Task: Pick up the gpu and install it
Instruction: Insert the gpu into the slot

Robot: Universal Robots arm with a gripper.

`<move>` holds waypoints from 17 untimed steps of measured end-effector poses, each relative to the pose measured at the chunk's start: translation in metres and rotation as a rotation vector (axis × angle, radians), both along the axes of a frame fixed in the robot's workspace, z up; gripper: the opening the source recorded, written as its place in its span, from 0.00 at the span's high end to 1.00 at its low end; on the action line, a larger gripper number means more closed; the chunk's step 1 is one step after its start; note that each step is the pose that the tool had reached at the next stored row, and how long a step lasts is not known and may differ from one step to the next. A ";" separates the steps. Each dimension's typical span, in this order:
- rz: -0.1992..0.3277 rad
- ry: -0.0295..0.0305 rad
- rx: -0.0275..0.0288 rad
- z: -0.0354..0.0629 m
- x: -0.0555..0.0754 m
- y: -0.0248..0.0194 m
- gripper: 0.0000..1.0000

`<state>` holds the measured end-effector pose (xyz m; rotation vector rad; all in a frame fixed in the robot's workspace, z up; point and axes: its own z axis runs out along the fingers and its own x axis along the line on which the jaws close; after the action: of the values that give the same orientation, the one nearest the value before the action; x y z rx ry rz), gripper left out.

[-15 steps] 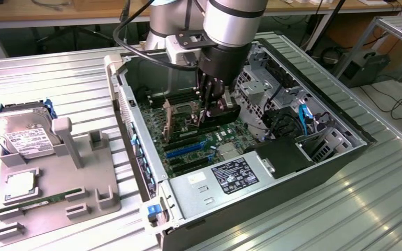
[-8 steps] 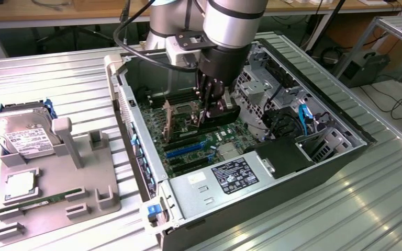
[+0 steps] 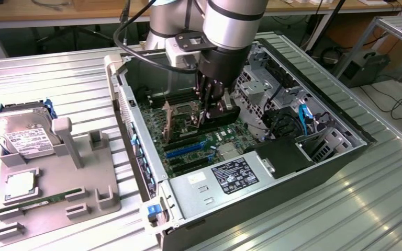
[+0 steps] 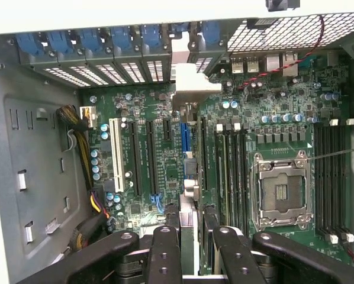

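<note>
I hold the gpu (image 4: 187,89) on edge between my fingers (image 4: 165,248), its silver end bracket pointing toward the case's rear slot openings. My gripper (image 4: 189,239) is shut on it. The card hangs just above the motherboard (image 4: 147,106), in line with the blue expansion slot (image 4: 184,139). In the exterior view my gripper (image 3: 212,107) reaches down into the open computer case (image 3: 126,112), and the gpu's black body (image 3: 225,113) shows beside the fingers, over the middle of the board.
An empty CPU socket (image 4: 280,189) and the RAM slots (image 4: 334,177) lie beside the card. The power supply (image 3: 234,175) and drive cage (image 3: 257,89) crowd the case. Outside, on the exterior view's left, a grey fixture tray (image 3: 82,193) carries a hard drive (image 3: 19,133).
</note>
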<state>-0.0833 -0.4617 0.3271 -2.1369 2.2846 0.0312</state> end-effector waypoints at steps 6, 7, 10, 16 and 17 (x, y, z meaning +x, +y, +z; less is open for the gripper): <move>0.000 0.0000 0.0000 -0.0011 0.000 -0.0005 0.73; 0.000 0.0000 0.0000 -0.0015 0.000 -0.0006 0.73; 0.000 0.0000 0.0000 -0.0021 -0.001 -0.0008 0.73; 0.000 0.0000 0.0000 -0.0036 -0.001 -0.0012 0.73; 0.000 0.0000 0.0000 -0.0038 -0.001 -0.0012 0.73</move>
<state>-0.0843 -0.4629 0.3233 -2.1368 2.2846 0.0312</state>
